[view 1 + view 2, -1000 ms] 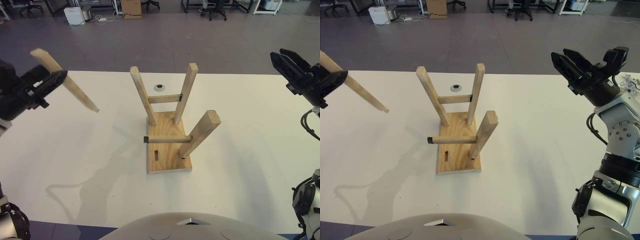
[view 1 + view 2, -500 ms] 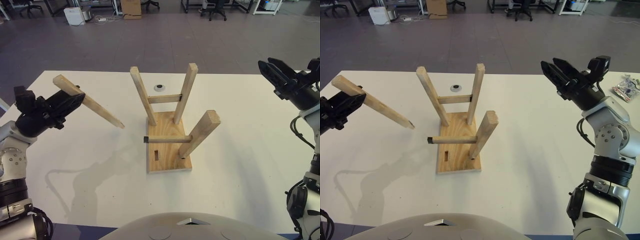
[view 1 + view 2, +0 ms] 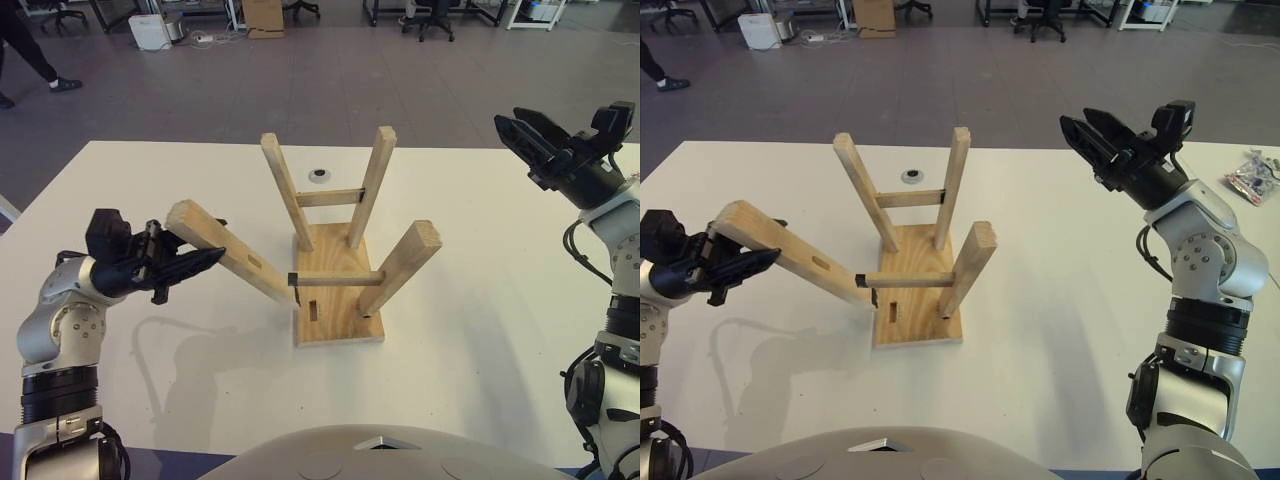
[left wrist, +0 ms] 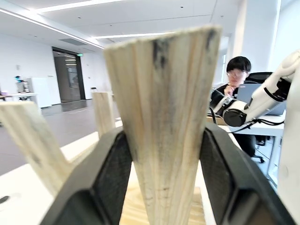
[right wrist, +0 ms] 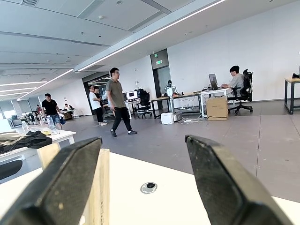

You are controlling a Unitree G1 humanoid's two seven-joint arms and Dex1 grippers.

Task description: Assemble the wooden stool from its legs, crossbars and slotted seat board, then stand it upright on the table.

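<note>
In the left half of the head view, our left pincer [image 3: 197,262] is clamped on a loose pale wooden stool leg [image 3: 245,265]. We hold it by its thicker upper end, and it slants down toward the middle of the frame. Our left wrist view shows this leg wedged between the two dark fingers [image 4: 105,187].

At the centre of the white bench [image 3: 480,300], the flat rectangular wooden seat board [image 3: 338,325] lies face down. Three more wooden legs stand up from it, two at the far end [image 3: 285,190] [image 3: 372,185] and one at the near right [image 3: 402,265]. A short wooden crossbar [image 3: 328,197] joins the far pair. A second crossbar [image 3: 335,278] runs left from the near leg, and its dark free end is just beside the tip of the leg we hold. We cannot tell whether they touch. An empty slot [image 3: 313,310] shows in the board's near left corner.

In the upper right of the frame, our right pincer [image 3: 512,122] hangs above the bench with its fingers spread and nothing between them
</note>
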